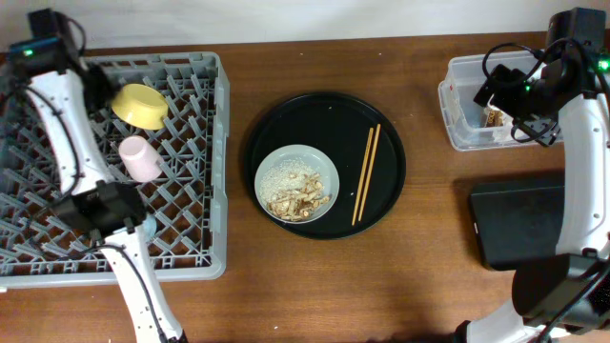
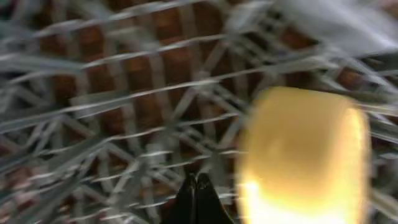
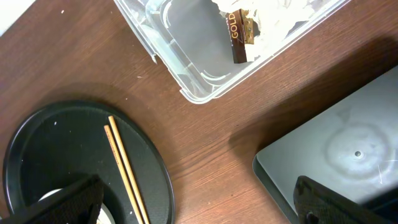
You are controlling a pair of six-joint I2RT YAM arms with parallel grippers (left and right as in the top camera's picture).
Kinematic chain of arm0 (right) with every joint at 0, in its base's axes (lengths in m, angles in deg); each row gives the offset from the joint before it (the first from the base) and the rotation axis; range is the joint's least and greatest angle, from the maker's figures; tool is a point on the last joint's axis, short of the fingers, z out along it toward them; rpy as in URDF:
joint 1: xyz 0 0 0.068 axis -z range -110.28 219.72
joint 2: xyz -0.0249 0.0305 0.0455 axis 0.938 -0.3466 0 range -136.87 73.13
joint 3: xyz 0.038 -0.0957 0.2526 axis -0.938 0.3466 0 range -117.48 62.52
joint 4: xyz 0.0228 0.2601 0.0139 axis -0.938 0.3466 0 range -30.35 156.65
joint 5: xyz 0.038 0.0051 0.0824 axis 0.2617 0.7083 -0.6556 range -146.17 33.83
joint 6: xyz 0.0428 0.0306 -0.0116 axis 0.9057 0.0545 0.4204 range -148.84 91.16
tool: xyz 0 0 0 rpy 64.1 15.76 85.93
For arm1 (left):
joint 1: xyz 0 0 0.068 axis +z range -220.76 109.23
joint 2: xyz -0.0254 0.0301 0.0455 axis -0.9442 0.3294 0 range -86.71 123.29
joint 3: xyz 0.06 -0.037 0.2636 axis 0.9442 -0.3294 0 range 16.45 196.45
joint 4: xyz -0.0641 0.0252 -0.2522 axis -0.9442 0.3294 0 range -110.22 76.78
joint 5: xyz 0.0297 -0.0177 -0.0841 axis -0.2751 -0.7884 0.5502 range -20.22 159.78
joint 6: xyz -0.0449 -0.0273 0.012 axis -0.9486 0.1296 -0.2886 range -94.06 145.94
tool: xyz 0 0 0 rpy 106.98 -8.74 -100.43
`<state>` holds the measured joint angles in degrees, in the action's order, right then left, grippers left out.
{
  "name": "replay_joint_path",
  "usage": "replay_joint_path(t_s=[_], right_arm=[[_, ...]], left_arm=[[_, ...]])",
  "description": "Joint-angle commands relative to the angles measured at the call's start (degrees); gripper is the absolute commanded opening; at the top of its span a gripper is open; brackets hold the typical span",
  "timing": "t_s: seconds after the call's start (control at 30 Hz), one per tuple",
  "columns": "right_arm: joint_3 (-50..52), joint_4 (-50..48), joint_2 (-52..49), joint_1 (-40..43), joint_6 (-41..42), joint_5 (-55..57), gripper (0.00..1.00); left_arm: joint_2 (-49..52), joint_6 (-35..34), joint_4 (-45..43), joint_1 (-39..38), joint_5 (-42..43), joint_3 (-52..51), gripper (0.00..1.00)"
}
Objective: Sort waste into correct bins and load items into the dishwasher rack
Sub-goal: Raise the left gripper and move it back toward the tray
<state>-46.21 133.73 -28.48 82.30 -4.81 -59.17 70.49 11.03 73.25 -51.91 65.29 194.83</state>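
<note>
Chopsticks on the round tray; one claw wide open, the other closed

The chopsticks [image 1: 367, 174] lie side by side on the round black tray [image 1: 286, 124], right of the grey-green dish [image 1: 319, 160]. Their long axis runs away from the arms' bases, far ends leaning slightly right. The right gripper [image 3: 198, 183] gapes wide and empty beside the clear tub [image 3: 149, 53]. The left gripper [image 2: 194, 190] is pinched closed on nothing over the rack [image 1: 205, 171], beside the yellow bowl [image 2: 305, 155].

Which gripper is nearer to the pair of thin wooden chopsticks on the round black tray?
Right. The right gripper is above the clear plastic tub, right of the chopsticks; the left gripper is over the grey plastic rack, far to their left.
</note>
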Motion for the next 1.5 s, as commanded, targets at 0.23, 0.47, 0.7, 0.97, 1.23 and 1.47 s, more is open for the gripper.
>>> replay_joint_path(t_s=[0.23,0.47,0.7,0.97,1.23,1.47], right_arm=[[-0.2,0.0,0.1,0.2,0.5,0.3,0.98],[-0.2,0.0,0.1,0.2,0.5,0.3,0.98],[-0.2,0.0,0.1,0.2,0.5,0.3,0.98],[-0.2,0.0,0.1,0.2,0.5,0.3,0.98],[-0.2,0.0,0.1,0.2,0.5,0.3,0.98],[-0.2,0.0,0.1,0.2,0.5,0.3,0.98]], left_arm=[[-6.1,4.3,-4.2,3.5,19.1,1.4,0.0],[-5.1,9.7,-11.1,-3.9,21.4,-9.2,0.0],[-5.4,7.7,-12.8,-1.6,16.0,-16.6,0.0],[-11.9,-1.0,-8.2,3.2,5.1,-15.1,0.0],[-20.1,1.4,-6.6,2.6,23.6,-14.1,0.0],[-28.4,6.9,2.3,-10.8,37.5,-14.0,0.99]])
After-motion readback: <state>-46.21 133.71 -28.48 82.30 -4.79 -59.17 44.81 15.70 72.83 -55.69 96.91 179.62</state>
